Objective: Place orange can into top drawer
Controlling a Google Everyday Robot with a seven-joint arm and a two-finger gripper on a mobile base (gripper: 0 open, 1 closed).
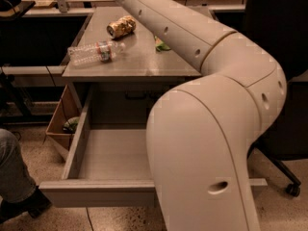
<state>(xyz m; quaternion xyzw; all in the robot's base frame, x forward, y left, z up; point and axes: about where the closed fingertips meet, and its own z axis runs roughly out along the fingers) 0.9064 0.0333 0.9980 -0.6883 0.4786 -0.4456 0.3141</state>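
The orange can [121, 26] lies on its side on the far left part of the grey table top [134, 61], silver top facing left. The top drawer [110, 158] is pulled open below the table, with nothing inside that shows. My white arm [211, 105] fills the right half of the view and reaches up across the table past the top edge. The gripper is out of view beyond the top edge.
A clear plastic bottle [94, 52] lies on its side on the table's left front. A green packet [161, 45] peeks out from behind the arm. A cardboard box [62, 121] stands left of the drawer. A person's leg [14, 172] is at the lower left. An office chair [284, 129] stands at the right.
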